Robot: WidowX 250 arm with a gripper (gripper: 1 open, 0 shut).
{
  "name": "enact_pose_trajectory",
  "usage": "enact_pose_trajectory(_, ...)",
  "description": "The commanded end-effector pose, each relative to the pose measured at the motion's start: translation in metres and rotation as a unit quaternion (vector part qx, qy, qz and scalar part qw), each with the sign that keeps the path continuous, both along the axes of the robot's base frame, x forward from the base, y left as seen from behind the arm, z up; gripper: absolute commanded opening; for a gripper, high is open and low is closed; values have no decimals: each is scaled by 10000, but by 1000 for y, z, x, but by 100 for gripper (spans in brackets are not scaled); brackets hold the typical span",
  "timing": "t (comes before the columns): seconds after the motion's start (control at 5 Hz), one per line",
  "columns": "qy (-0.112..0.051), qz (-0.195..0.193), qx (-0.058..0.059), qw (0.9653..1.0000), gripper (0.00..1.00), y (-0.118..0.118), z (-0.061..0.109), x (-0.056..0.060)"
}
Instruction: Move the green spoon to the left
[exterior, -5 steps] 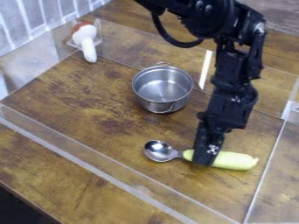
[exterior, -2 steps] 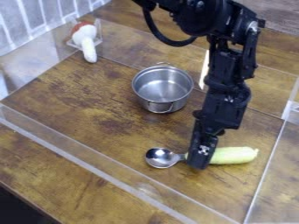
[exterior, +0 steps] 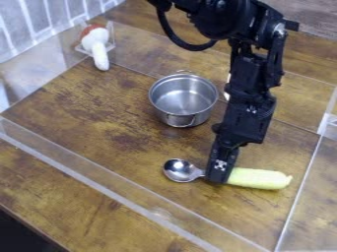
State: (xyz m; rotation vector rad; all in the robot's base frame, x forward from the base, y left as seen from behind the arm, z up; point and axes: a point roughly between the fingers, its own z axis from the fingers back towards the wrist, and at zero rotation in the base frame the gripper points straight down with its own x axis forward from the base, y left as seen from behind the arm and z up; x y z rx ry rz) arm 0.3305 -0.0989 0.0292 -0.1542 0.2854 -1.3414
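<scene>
The green spoon (exterior: 258,179) lies flat on the wooden table at the front right. Its yellow-green handle points right and its shiny metal bowl (exterior: 182,171) points left. My gripper (exterior: 222,170) comes down steeply from the black arm above. Its fingertips are shut at the spoon's thin neck, between handle and bowl, and they hide the handle's left end. The spoon still rests on the table.
A round steel bowl (exterior: 183,98) stands just behind the spoon, left of the arm. A white object with an orange end (exterior: 95,46) lies at the back left. Clear acrylic walls (exterior: 118,187) run along the front and right sides of the work area.
The gripper's tips now sit nearer the spoon's neck, over the left end of the handle, and the wrist has rolled a little. The spoon has barely shifted.
</scene>
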Motion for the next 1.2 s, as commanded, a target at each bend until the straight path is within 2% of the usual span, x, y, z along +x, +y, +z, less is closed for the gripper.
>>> enact_pose_trajectory(0.0,-372,76,-98,9992,0,16,26,5)
enact_pose_trajectory(0.2,-362,71,-107,9993,0,23,24,3)
enact_pose_trajectory(0.6,-357,-467,-120,9982,0,39,23,2)
enact_pose_trajectory(1.0,-401,225,-40,9989,0,10,21,-9)
